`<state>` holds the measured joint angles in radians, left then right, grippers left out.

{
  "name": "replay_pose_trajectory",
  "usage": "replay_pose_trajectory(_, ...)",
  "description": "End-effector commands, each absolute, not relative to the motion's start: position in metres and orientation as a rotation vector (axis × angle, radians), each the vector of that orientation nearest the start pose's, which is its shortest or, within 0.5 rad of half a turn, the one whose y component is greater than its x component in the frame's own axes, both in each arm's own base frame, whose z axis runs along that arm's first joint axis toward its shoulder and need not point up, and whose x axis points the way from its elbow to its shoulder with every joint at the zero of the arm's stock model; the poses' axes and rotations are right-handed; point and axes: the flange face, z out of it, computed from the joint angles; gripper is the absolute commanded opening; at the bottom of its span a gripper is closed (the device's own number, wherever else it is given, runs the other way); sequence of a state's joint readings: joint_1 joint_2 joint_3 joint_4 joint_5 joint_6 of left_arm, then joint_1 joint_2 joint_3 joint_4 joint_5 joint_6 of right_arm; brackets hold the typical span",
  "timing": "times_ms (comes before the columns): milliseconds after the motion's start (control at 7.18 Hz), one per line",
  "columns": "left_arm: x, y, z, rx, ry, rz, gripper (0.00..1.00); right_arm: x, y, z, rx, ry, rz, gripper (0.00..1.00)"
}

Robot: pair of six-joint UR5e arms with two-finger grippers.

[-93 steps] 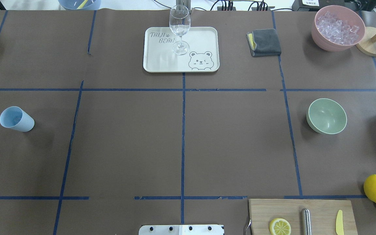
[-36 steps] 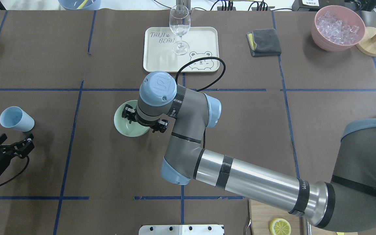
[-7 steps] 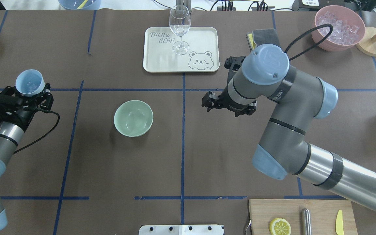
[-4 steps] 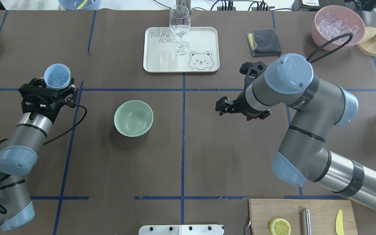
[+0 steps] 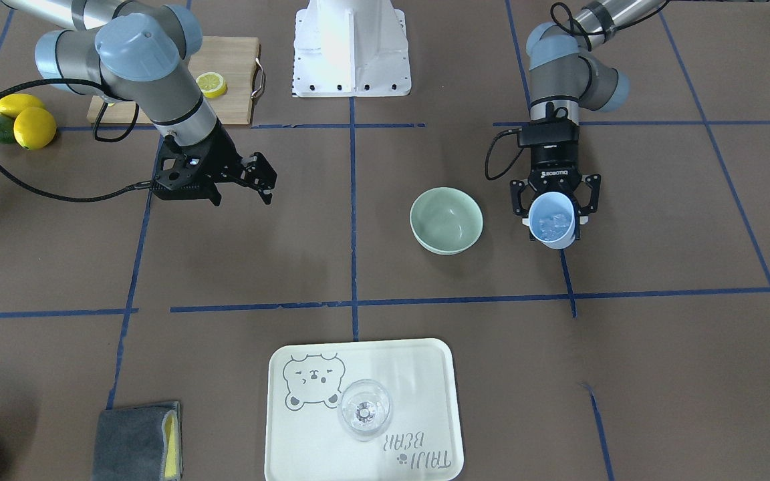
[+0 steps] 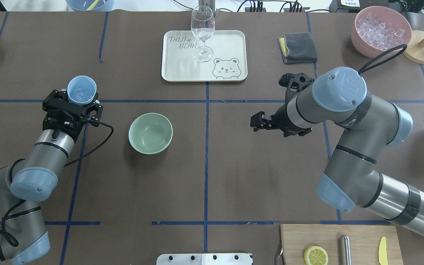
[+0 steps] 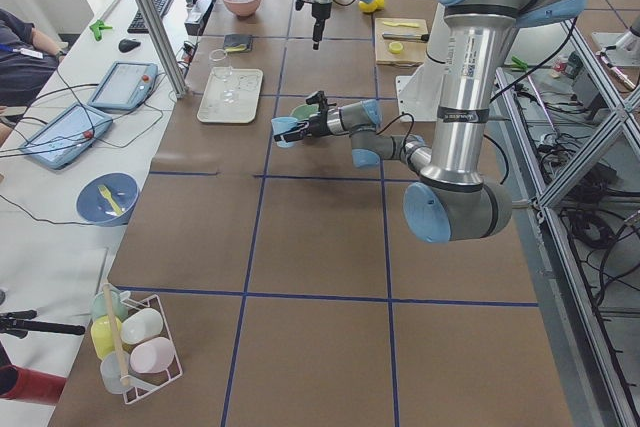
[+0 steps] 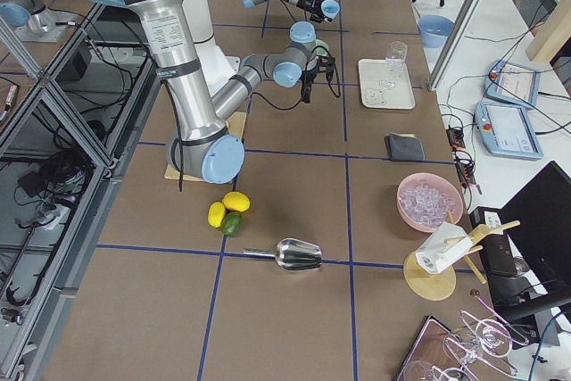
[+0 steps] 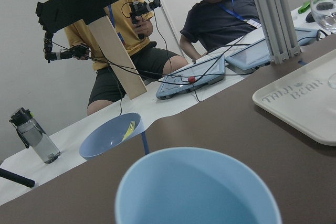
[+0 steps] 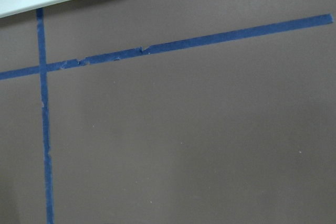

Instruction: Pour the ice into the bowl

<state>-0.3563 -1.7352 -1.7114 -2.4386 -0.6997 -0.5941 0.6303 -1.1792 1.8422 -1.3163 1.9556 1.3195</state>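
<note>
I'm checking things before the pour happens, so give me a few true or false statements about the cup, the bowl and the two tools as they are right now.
1. The left tool grips the light blue cup, which has ice inside. True.
2. The green bowl holds ice. False: the bowl is empty.
3. The cup hangs directly over the bowl. False: it is off to one side, clear of the rim.
4. The right tool is open and holds nothing. True.
5. The wine glass stands upright on the tray. True.
</note>
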Motion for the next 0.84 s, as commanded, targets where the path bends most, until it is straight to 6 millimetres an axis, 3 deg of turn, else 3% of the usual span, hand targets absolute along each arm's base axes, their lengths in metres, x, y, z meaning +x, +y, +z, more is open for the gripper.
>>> replay_pose_trajectory(0, 0.4741, -0.3542, 0.3698, 1.267, 0.233, 0.117, 0.00, -0.4340, -0.4356, 0.2908, 0.065, -0.971, 0.173, 1.00)
replay_pose_trajectory(139, 0.4818, -0.3500, 0.3665, 1.273, 0.198, 0.154, 0.00, -0.4346, -0.4362, 0.2922, 0.064, -0.968, 0.174, 1.00)
replay_pose_trajectory(696, 0.4825, -0.3458, 0.3709, 1.339, -0.184, 0.476, 0.00, -0.4355, -0.4355, 0.2913, 0.062, -0.970, 0.175, 1.00)
